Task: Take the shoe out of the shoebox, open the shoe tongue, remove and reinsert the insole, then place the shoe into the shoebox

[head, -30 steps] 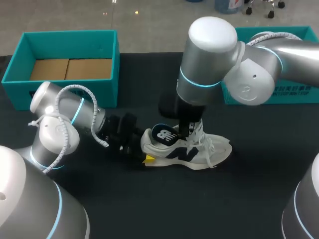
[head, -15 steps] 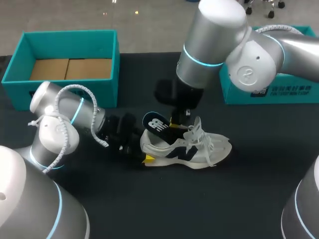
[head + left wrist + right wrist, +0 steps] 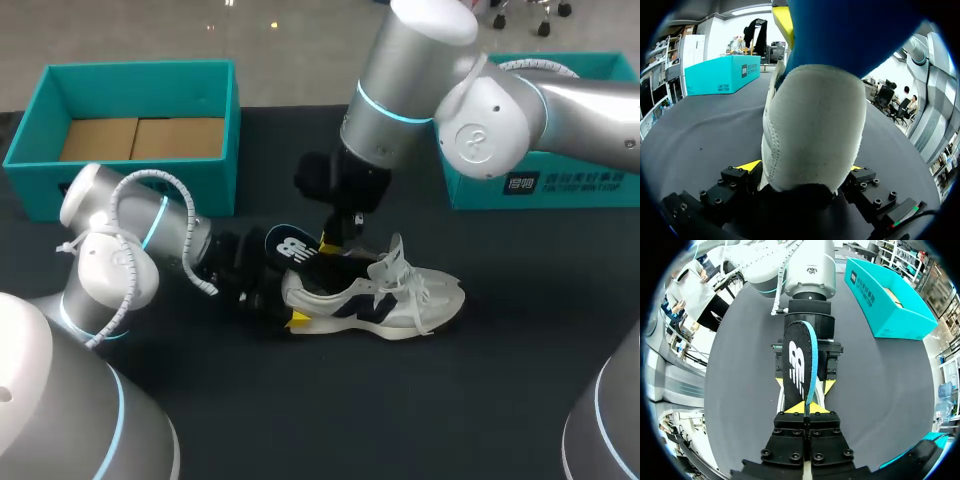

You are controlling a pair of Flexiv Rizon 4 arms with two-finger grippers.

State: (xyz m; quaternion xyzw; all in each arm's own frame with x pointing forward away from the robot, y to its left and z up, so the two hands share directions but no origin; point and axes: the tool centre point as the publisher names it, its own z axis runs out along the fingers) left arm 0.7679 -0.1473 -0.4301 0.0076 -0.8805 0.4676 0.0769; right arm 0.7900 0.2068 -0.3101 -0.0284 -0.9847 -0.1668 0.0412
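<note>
Insole (image 3: 798, 365) in right hand's (image 3: 805, 407) tight grip

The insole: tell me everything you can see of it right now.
The insole is a thin, foam-like pad, black on top with a white logo, and blue along its edge and underside. The right gripper is shut on it, one finger on each face. Its rounded heel end is free, raised over the heel of the white shoe and pointing toward the left gripper, which clamps the shoe's heel. Whether its front end sits inside the shoe cannot be seen.
</note>
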